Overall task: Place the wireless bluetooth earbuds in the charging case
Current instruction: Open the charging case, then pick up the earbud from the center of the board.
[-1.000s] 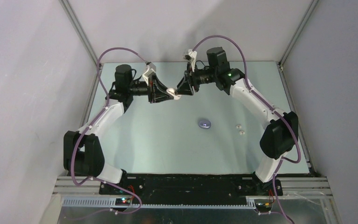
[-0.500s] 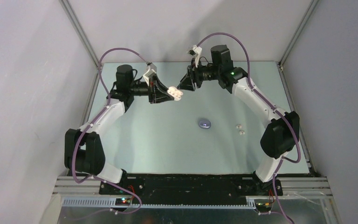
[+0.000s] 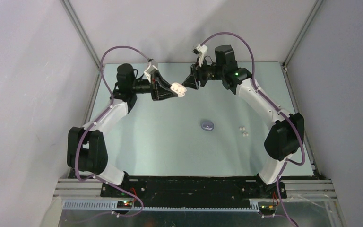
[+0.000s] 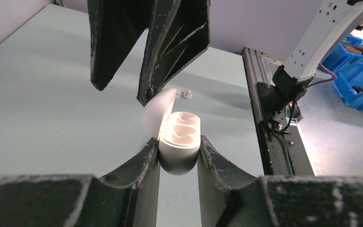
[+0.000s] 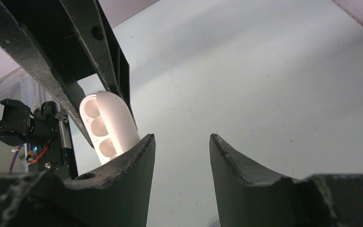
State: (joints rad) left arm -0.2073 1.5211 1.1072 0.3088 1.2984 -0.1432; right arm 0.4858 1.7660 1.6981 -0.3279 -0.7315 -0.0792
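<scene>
The pale green table [image 3: 170, 146] is smooth and matte, with plain walls on three sides. From overhead, the left arm [image 3: 108, 116] and right arm [image 3: 260, 101] bend inward, white shells with black joints and purple cables [image 3: 123, 49] looping over them, and meet above the far part of the table.

The left gripper [image 3: 172, 90] is clamped on the white charging case [image 3: 178, 90], held up off the table. Its wrist view shows the grip: the glossy, rounded base sits pinched between the two scuffed black fingers, and the domed lid [image 4: 155, 111] stands open over two moulded hollows.

The right gripper [image 5: 182, 139] is half open and holds nothing; only bare table shows between its fingers. From its wrist camera the case stands just to the left of them, seen end-on, with three round recesses.

A small pebble-shaped purple case [image 3: 208, 126] lies mid-table, too small to tell whether it is open. Two white earbuds [image 3: 241, 127] rest on the table to its right, close together, mere specks.
</scene>
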